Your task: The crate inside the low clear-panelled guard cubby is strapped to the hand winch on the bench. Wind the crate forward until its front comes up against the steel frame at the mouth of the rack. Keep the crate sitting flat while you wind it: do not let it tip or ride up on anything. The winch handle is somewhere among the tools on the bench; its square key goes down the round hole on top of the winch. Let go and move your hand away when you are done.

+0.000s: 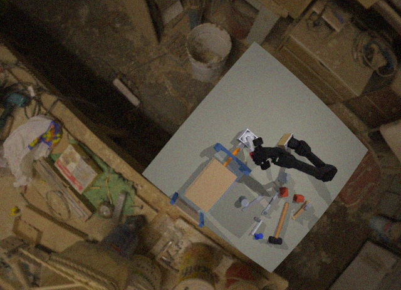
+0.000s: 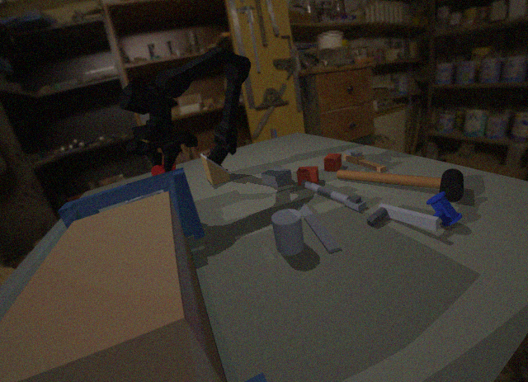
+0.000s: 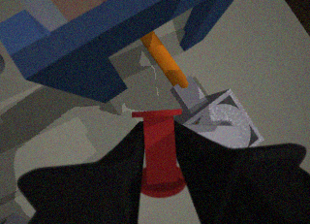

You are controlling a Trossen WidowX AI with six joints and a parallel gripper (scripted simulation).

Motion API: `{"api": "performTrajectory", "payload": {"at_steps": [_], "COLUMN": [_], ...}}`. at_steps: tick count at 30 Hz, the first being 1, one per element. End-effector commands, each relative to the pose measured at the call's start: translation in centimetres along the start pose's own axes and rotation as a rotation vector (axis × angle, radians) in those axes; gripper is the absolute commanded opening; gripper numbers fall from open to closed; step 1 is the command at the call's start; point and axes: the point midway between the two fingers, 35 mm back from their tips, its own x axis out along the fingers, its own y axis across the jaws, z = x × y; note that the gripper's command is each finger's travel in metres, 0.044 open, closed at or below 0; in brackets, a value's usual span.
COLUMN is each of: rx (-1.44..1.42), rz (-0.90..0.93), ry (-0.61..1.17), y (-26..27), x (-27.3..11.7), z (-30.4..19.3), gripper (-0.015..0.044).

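The gripper (image 1: 255, 156) (image 2: 165, 158) (image 3: 156, 124) is closed around a red spool-shaped grip (image 1: 251, 155) (image 2: 157, 170) (image 3: 160, 153), which is between its two fingers. Just beside the gripper stands the hand winch (image 1: 247, 136) (image 3: 230, 129), and from it the orange strap (image 1: 232, 156) (image 3: 165, 59) goes toward the crate (image 1: 210, 185) (image 2: 106, 275). The crate lies flat, on the other side of the blue frame (image 1: 243, 165) (image 2: 187, 203) (image 3: 97, 45) from the gripper, its front near this frame but apart. Well apart from the gripper lies a blue spool-shaped grip (image 1: 258, 236) (image 2: 444, 209)

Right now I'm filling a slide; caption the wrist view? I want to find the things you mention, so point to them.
Gripper (image 1: 251, 155) (image 2: 164, 168) (image 3: 156, 124) clamping a red spool-shaped knob (image 1: 251, 155) (image 2: 157, 170) (image 3: 160, 151) near the winch (image 1: 247, 136) (image 3: 225, 124).
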Motion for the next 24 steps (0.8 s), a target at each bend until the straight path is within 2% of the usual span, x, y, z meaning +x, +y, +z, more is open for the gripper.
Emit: {"api": "performTrajectory", "payload": {"at_steps": [1, 24], "rx": [0.017, 0.018], "rz": [0.001, 0.0], "ry": [0.02, 0.022], "y": [-0.1, -0.9], "x": [-0.2, -1.6], "z": [-1.4, -4.3], "gripper": [0.0, 0.0]}}
